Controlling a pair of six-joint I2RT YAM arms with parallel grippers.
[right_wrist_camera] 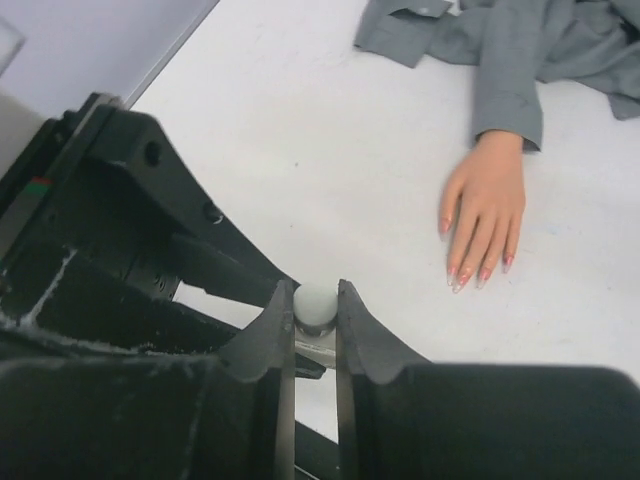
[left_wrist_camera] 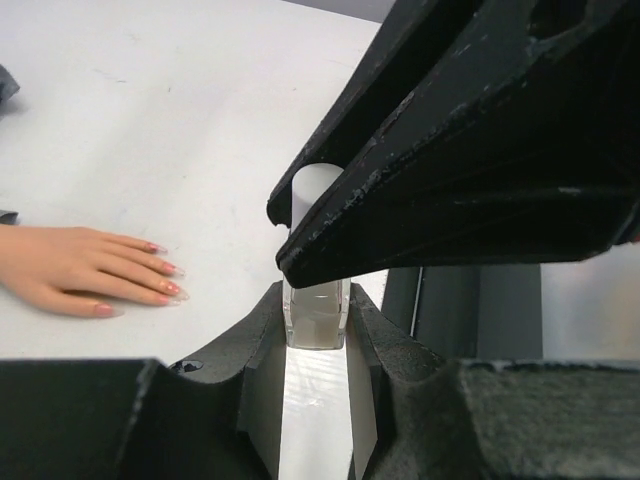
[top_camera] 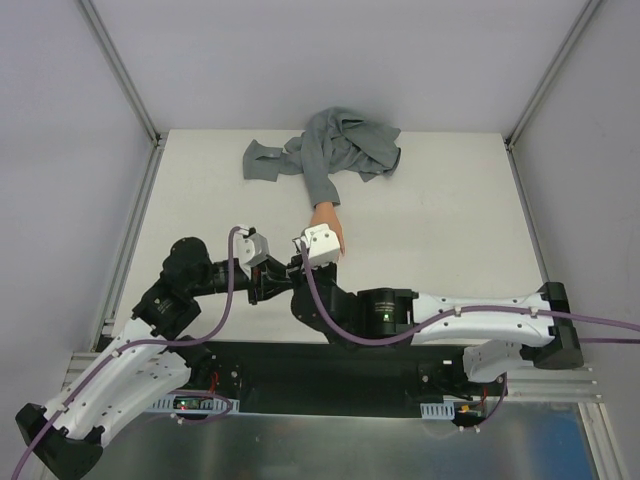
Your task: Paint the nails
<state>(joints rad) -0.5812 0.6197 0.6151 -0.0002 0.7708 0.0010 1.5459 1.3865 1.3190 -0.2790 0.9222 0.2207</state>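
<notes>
The peach mannequin hand (top_camera: 326, 222) lies palm down on the white table, its grey sleeve (top_camera: 335, 150) trailing to the back. Its pink-tipped nails show in the left wrist view (left_wrist_camera: 168, 287) and the right wrist view (right_wrist_camera: 468, 276). My left gripper (left_wrist_camera: 318, 325) is shut on the clear body of a small bottle (left_wrist_camera: 318, 318). My right gripper (right_wrist_camera: 316, 302) is shut on the bottle's white cap (right_wrist_camera: 316, 304) from the side. Both grippers meet just in front of the hand (top_camera: 285, 272). The bottle is hidden in the top view.
The grey sleeve cloth is bunched at the table's back middle (right_wrist_camera: 520, 45). The table's left edge meets a pale wall (right_wrist_camera: 90, 40). The black base plate (top_camera: 330, 385) lies along the near edge.
</notes>
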